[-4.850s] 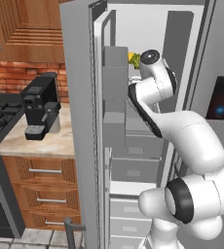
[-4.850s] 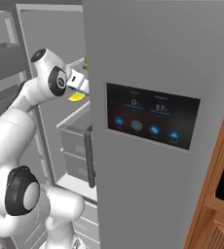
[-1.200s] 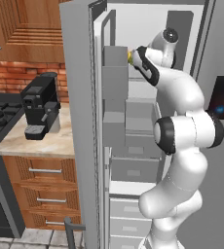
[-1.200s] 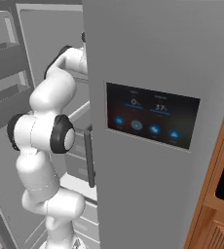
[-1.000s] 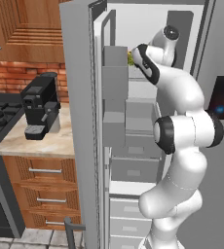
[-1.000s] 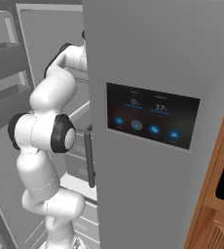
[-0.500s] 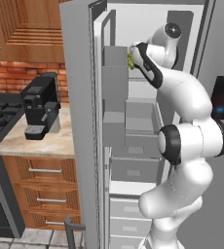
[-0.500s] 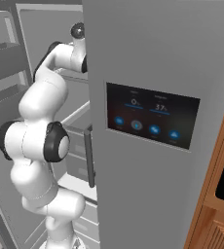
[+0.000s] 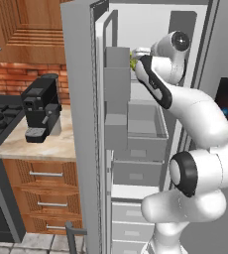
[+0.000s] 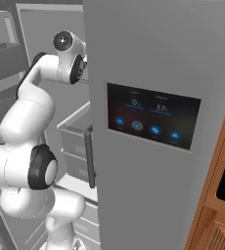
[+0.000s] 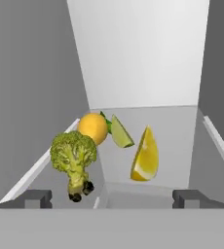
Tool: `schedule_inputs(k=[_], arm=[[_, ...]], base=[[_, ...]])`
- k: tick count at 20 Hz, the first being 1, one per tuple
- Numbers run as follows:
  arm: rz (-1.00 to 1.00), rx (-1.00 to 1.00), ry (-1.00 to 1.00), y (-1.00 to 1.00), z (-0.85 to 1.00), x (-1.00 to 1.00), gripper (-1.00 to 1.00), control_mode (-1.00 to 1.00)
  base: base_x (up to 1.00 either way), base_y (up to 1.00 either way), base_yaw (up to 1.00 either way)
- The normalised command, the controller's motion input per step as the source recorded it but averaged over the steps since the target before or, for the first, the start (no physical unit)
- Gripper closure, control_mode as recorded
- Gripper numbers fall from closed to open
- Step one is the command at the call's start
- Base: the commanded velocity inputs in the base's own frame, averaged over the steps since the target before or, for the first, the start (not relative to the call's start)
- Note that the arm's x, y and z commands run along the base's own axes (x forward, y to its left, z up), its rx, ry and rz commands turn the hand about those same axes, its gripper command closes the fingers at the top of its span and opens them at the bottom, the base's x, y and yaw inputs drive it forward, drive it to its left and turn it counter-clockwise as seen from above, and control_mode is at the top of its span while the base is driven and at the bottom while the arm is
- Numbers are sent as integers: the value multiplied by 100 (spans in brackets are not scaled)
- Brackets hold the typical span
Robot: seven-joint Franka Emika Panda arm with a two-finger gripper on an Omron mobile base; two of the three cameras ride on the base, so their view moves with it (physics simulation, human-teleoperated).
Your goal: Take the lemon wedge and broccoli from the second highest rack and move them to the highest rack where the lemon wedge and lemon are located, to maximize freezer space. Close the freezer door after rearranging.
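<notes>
On grey freezer rack (image 11: pixel 182 146), broccoli (image 11: pixel 74 156), lemon (image 11: pixel 93 127), wedges.

Gripper: the dark two-finger gripper (image 11: pixel 112 198) has opened wide over the last second.
Arm: the white arm (image 9: pixel 185 106) has stayed up at the top freezer rack (image 11: pixel 182 131).
</notes>
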Motion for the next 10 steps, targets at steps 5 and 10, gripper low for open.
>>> schedule_inputs(k=[5, 10], arm=[[-7, 0, 0, 0, 36, -85, -100, -100], [0, 0, 0, 8, 15, -87, -100, -100]], base=[[0, 0, 0], [0, 0, 0]])
